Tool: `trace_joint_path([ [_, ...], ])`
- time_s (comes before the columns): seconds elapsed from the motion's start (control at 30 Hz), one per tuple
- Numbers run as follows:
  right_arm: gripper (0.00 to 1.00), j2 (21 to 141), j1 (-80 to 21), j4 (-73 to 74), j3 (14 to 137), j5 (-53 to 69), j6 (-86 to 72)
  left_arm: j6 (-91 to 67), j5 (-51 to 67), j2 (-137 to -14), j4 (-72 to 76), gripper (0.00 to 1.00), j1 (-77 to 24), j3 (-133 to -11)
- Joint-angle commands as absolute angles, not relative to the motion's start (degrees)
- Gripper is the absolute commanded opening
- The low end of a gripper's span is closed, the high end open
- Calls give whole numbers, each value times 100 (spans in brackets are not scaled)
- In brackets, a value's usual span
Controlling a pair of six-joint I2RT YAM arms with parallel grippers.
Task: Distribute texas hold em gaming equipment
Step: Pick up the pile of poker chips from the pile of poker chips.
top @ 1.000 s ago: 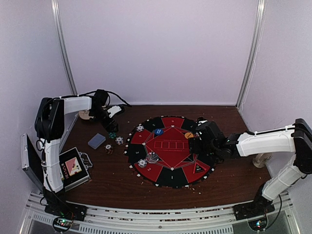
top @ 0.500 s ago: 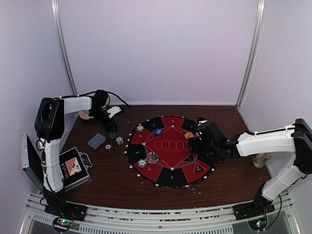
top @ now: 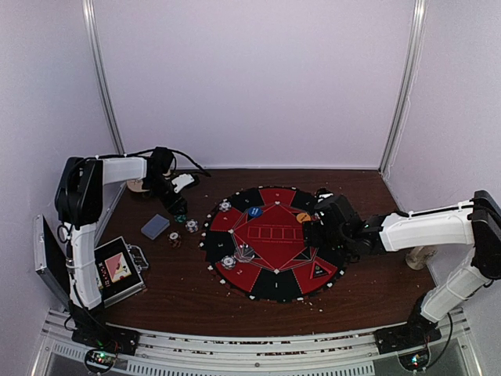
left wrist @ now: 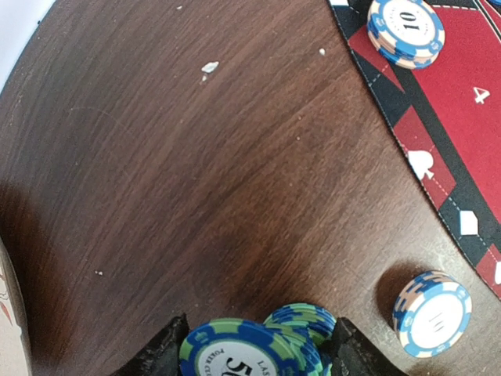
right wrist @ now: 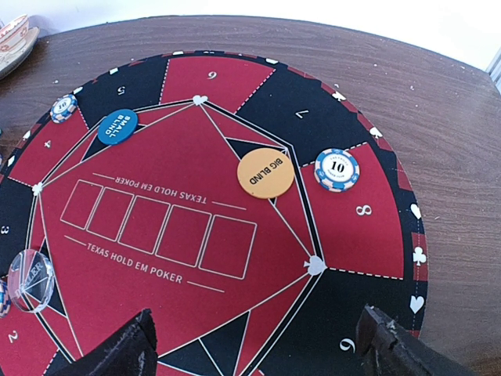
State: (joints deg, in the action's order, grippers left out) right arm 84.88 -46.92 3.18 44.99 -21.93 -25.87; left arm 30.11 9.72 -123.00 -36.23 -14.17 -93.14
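Your left hand sits low on the worktop, left of the poker mat. Its jaws are part open around the green chips. A white-and-blue chip lies just beside them, near the mat's edge. Your right hand hovers over the mat's right side, jaws wide apart, holding nothing. On the mat: orange Big Blind button just beside a 10 chip, blue Small Blind button well apart. Card deck on the worktop, left of the mat.
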Motion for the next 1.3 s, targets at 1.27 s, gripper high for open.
trace_joint_path([
  [1.27,90,8471,-4720,311,4603,-2256,-2591,3045,989,-11763,-3647,60,-1341,-9088],
])
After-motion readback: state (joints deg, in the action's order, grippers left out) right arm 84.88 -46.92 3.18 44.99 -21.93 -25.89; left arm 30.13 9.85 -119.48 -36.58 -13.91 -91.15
